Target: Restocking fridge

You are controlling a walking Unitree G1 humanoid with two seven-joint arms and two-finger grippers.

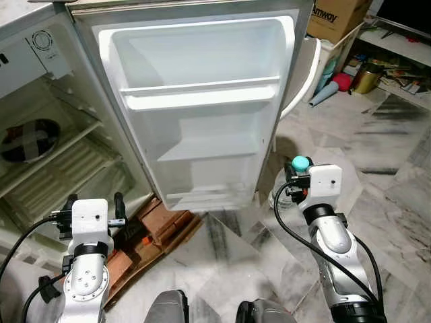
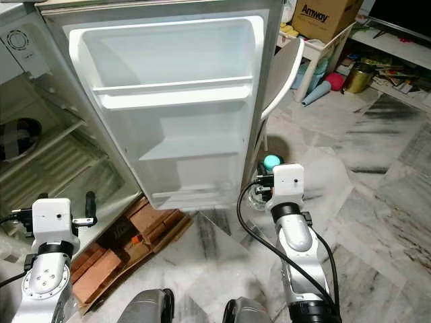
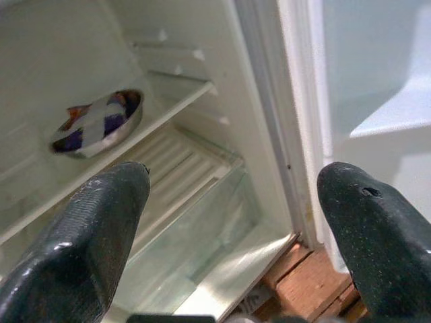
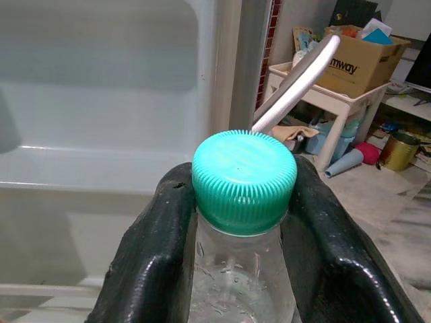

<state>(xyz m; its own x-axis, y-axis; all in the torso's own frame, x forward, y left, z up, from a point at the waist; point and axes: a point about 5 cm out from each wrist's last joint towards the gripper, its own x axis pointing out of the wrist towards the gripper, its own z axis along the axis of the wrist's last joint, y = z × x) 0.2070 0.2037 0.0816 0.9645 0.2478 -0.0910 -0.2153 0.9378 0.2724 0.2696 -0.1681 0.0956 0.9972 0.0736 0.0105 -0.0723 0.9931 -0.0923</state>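
One clear bottle [image 4: 242,269] with a teal ribbed cap [image 4: 244,178] — no label readable — stands upright, long axis vertical, cap up, clamped at the neck by the right gripper [image 4: 244,222] just right of the open fridge door [image 1: 202,108]. Left gripper [image 3: 236,222] hangs unclenched, fingers spread, before the fridge shelves [image 3: 168,114]. A cardboard box [image 4: 357,64] behind reads "Amway".

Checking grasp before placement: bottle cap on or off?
On. The teal cap sits screwed on the clear bottle, which stands upright between the right gripper fingers, beside the open fridge door.
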